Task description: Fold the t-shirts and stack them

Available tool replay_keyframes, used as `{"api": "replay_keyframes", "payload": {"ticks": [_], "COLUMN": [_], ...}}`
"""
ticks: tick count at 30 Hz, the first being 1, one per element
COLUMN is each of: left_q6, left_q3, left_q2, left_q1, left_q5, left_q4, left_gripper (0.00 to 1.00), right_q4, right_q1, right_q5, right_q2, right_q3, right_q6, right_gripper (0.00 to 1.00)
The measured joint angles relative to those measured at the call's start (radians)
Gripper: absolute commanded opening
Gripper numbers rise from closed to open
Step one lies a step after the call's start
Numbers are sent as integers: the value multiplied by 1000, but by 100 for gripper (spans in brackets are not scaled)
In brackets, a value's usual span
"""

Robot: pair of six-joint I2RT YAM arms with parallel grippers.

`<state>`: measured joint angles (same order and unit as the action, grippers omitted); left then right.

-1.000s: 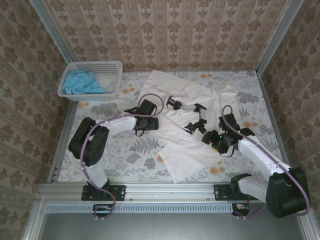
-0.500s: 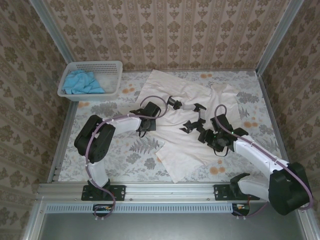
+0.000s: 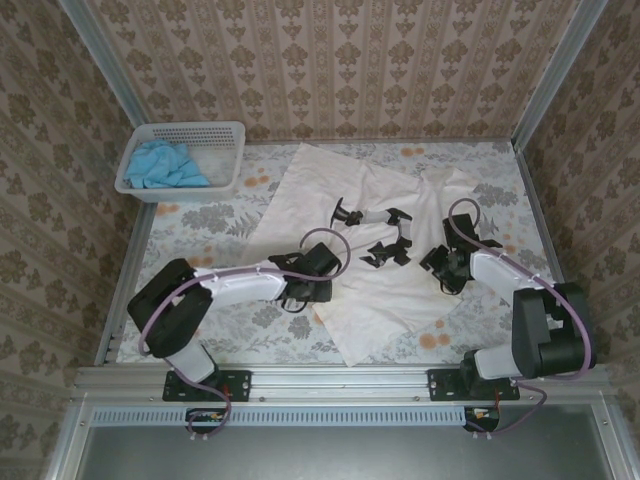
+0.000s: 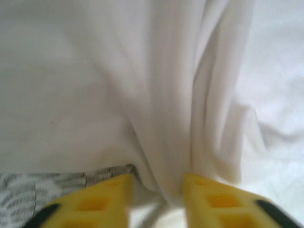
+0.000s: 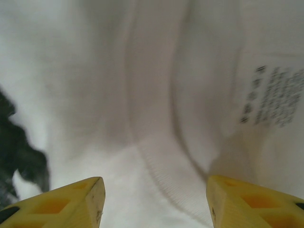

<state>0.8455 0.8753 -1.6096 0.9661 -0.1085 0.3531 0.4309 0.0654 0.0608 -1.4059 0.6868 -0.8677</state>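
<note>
Here the left hand, narrowly parted, straddles a fold of the cream shirt; right hand gapes wide, empty

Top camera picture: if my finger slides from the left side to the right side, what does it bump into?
Blue shirt in the basket → left gripper → black print on the white shirt → right gripper.
</note>
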Motion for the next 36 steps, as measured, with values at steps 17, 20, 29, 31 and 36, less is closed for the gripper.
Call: {"api": "replay_keyframes", "payload": {"ticks": [17,20,29,31,36], "left_q6": [-191,-251,-403,-417,-420], "left_q3": [259,412,754,789,877], "left_q2": [34,-102,-511,-571,-672], "left_q1": [-373,-387,-473,-499,-550], "left_q5": [-27,-18,49,54,39], "left_q4": [80,71,19,20,83], "left_gripper": [59,52,44,45,47], "right_q4": [6,2,-5,-2,39], "right_q1": [-94,-131,-190,-195,-207], "right_q5": [-62,-74,-136,-150,-174], "right_q2": [6,-91,-426,-485,-610], "right_q3": [55,153,467,540,696], "right_q6": [13,27,29,31,47], "right_gripper": [55,46,17,15,13]}}
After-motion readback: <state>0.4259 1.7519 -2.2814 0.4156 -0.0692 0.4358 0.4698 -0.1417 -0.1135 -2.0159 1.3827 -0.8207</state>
